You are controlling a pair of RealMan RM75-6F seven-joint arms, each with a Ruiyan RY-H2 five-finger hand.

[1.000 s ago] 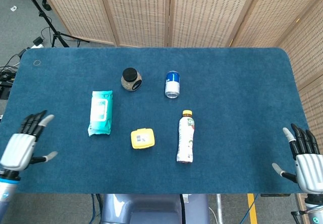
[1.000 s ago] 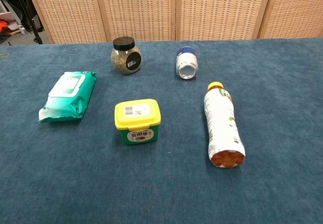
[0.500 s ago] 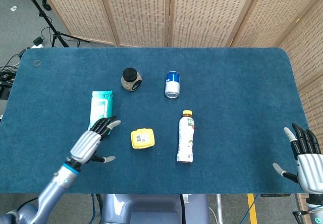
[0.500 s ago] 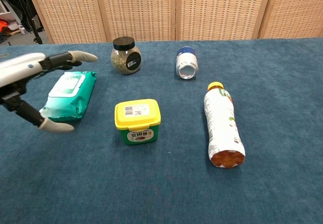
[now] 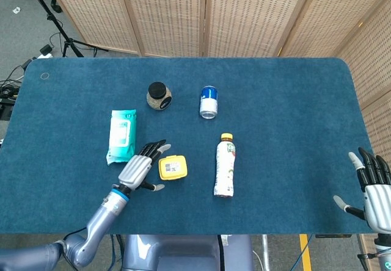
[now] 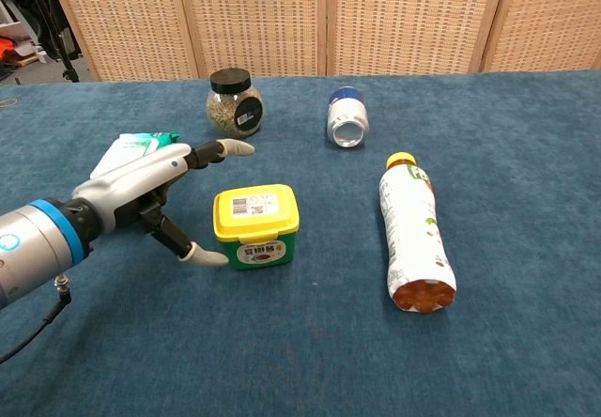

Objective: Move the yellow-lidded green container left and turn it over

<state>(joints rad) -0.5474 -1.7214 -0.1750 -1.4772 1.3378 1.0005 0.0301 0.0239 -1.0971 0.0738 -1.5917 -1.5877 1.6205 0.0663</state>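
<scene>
Left hand, fingers spread and holding nothing, is being positioned just left of the upright container.

My left hand: silver-grey shell, black fingers w/ pale grey tips, blue ring at wrist, grey forearm, thin black cable. Right hand: same silver/black build.
</scene>
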